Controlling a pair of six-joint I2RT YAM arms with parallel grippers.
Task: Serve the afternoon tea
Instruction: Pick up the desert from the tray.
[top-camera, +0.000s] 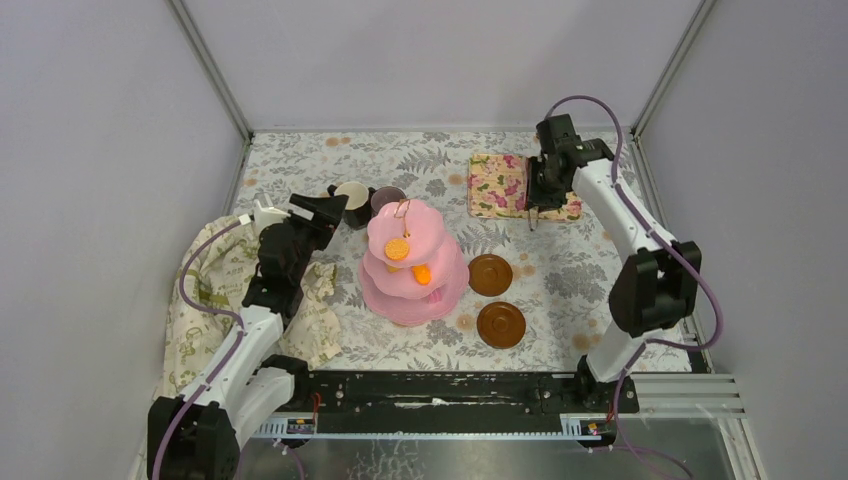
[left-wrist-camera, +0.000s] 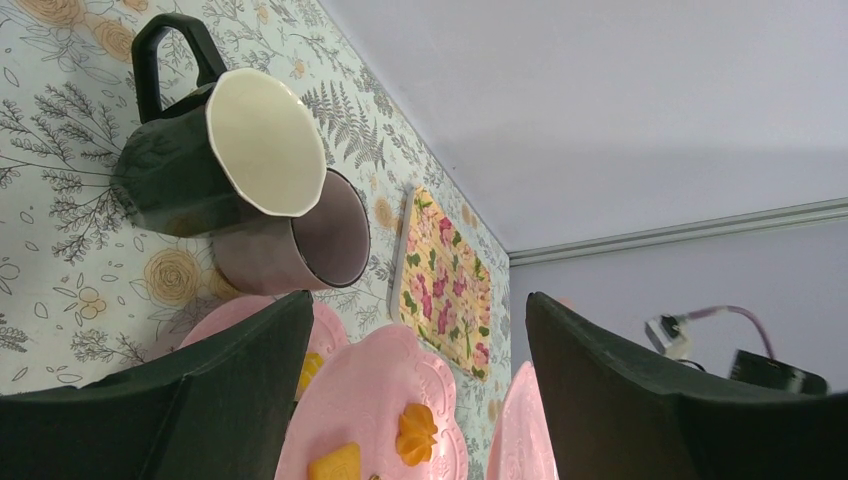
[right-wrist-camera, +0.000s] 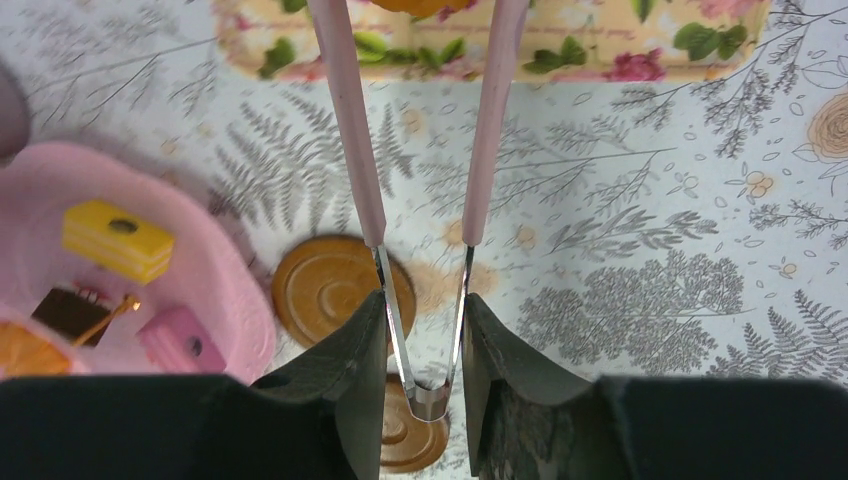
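The pink three-tier cake stand (top-camera: 412, 265) stands mid-table with orange sweets on its tiers. Two dark mugs (top-camera: 352, 203) (top-camera: 387, 200) stand touching behind it, and two brown saucers (top-camera: 490, 274) (top-camera: 501, 324) lie to its right. My left gripper (top-camera: 325, 210) hovers open beside the mugs, nothing between its fingers. In the left wrist view the mugs (left-wrist-camera: 190, 165) (left-wrist-camera: 300, 245) and a tier (left-wrist-camera: 370, 410) lie ahead. My right gripper (right-wrist-camera: 425, 310) is shut on pink-handled tongs (right-wrist-camera: 350, 150). Their tips reach the floral tray (right-wrist-camera: 600, 50), with something orange (right-wrist-camera: 420, 5) between them.
The floral tray (top-camera: 500, 185) sits at the back right under my right gripper (top-camera: 535, 205). A beige leaf-print cloth (top-camera: 215, 290) is bunched at the left under my left arm. Yellow (right-wrist-camera: 118, 240), pink (right-wrist-camera: 180, 340) and dark (right-wrist-camera: 70, 312) sweets lie on the stand.
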